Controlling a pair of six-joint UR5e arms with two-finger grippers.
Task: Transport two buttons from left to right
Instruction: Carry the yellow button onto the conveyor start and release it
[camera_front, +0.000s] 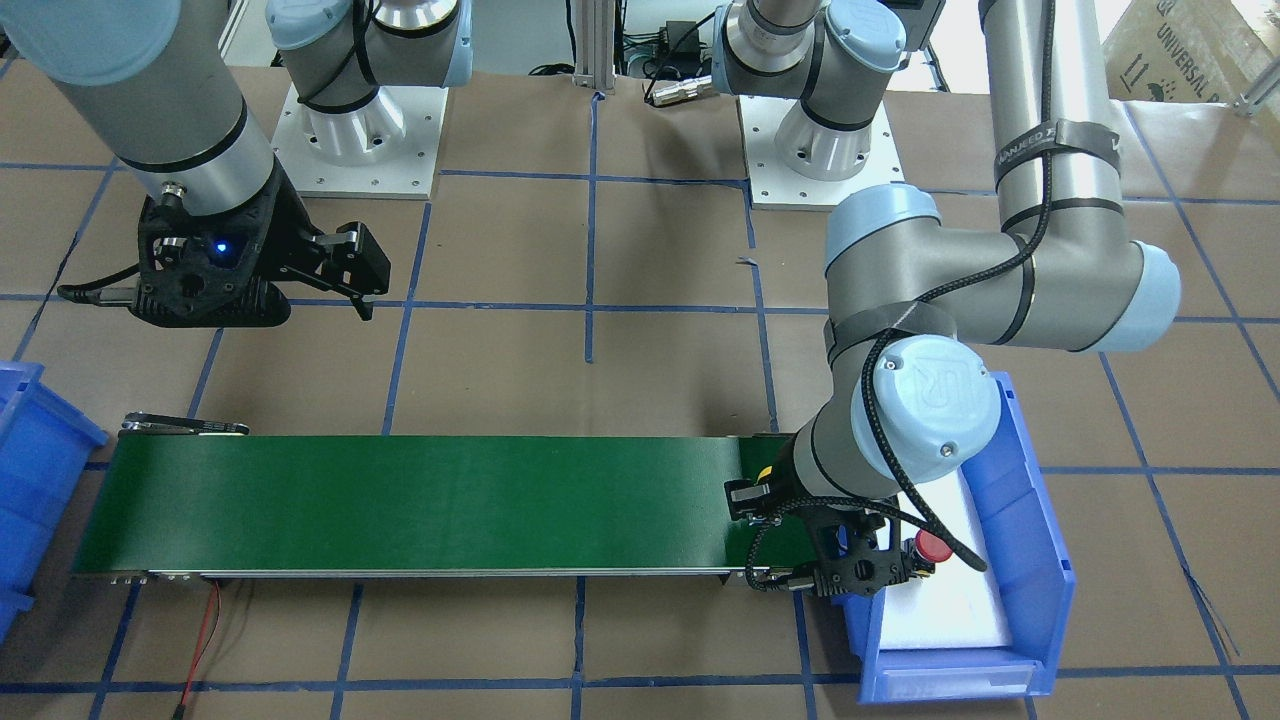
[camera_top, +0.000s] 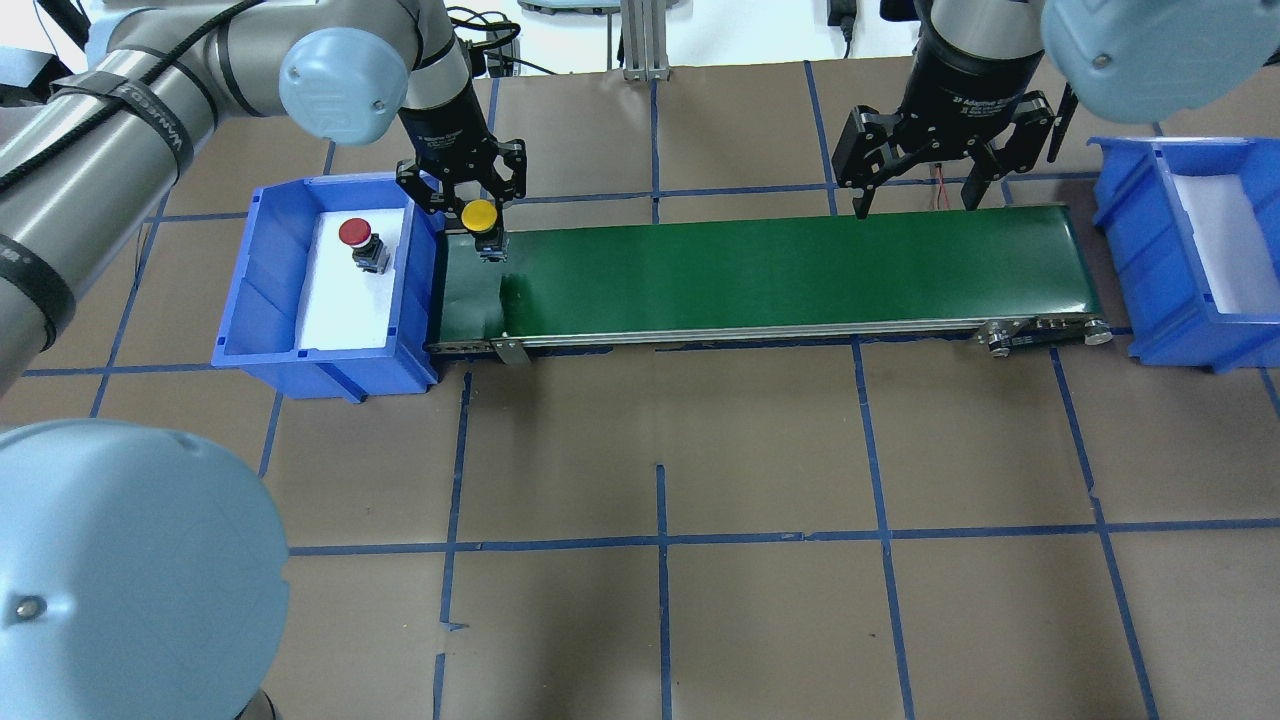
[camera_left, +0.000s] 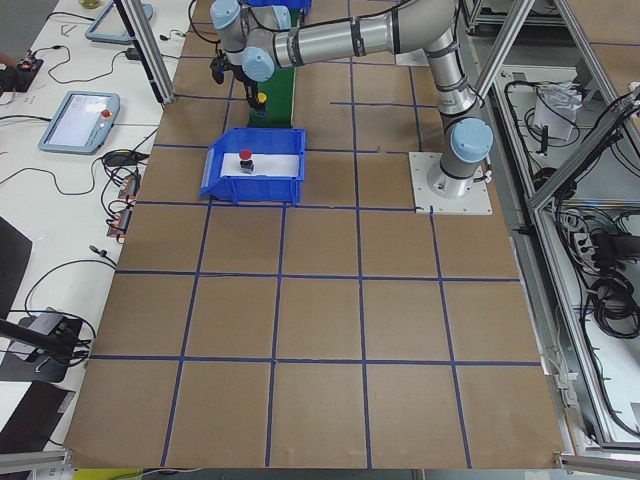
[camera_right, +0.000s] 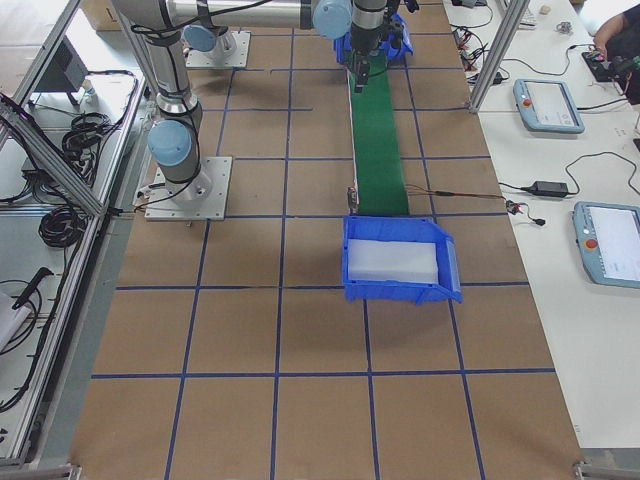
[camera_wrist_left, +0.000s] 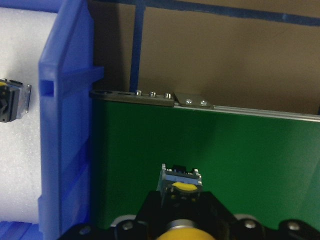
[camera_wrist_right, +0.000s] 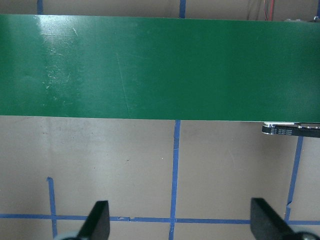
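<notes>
Overhead exterior shows the left pincer clamped on the yellow button over the green belt's end, the red button in the blue bin, and the right pincer wide open; released crooked, the yellow one could topple off.

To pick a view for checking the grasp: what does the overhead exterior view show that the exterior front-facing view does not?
Only overhead: the yellow button, its cap whole, in the left pincer; the white liner of the right bin. Only front-facing: both arms' white base plates. Both: the red button in the left bin, the green belt, the open right pincer.
</notes>
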